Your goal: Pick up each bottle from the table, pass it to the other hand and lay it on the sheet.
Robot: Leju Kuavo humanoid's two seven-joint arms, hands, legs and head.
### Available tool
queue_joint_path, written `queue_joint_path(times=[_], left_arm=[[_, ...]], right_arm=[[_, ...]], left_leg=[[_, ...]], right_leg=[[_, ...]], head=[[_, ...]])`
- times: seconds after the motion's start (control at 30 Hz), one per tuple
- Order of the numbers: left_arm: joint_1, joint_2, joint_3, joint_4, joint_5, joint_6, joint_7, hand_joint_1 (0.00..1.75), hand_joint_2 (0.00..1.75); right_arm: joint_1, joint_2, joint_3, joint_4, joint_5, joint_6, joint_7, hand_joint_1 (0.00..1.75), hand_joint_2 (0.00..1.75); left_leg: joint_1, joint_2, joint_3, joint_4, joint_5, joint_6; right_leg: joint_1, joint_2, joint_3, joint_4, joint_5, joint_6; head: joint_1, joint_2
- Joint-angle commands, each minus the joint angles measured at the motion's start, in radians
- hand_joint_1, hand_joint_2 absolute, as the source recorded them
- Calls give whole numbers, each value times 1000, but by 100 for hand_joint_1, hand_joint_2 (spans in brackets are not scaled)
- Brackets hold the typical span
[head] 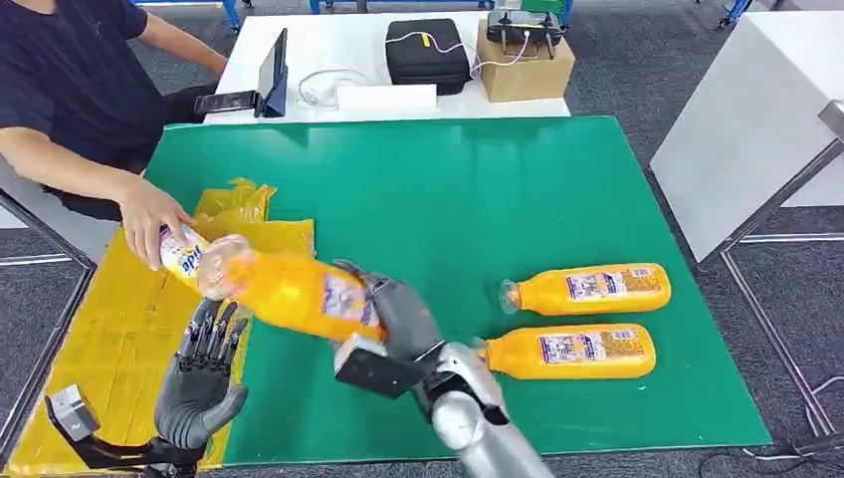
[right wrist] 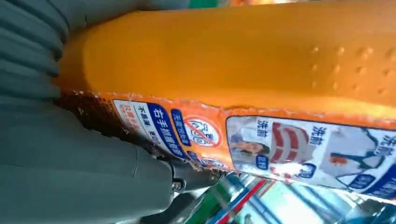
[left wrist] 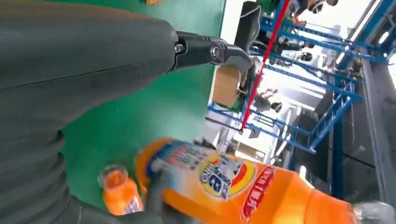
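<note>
Green table (head: 478, 199) filled mid-frame, yellow sheet (head: 109, 349) at lower left. Right hand (head: 393, 314) gripped an orange bottle (head: 289, 291) at centre-left; left hand (head: 204, 373) waited below it, fingers spread, holding nothing. Two bottles (head: 587, 289) lay lower right.

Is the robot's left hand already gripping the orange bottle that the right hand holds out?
No: in the head view the left hand is open below the bottle, which the right hand grips.
</note>
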Motion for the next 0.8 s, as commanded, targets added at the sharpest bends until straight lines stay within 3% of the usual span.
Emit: queue_joint_path(times=[0.03, 0.43, 0.8], left_arm=[[42, 9, -47, -18, 54, -30, 9, 0, 175], [41, 44, -196, -33, 159, -42, 33, 0, 175], [37, 58, -215, -31, 165, -33, 22, 0, 175]], right_arm=[[-10, -1, 285, 37, 8, 44, -11, 175, 175], [-65, 34, 373, 245, -35, 75, -37, 175, 175], [-65, 35, 381, 254, -36, 81, -39, 175, 175]], left_leg=[[1, 4, 6, -1, -2, 1], [1, 2, 6, -2, -1, 0], [1, 2, 3, -1, -1, 0]], right_leg=[[2, 3, 5, -2, -1, -2], [1, 0, 5, -2, -1, -2], [1, 0, 3, -1, 0, -1]], head=[[0, 0], [0, 0], [0, 0]])
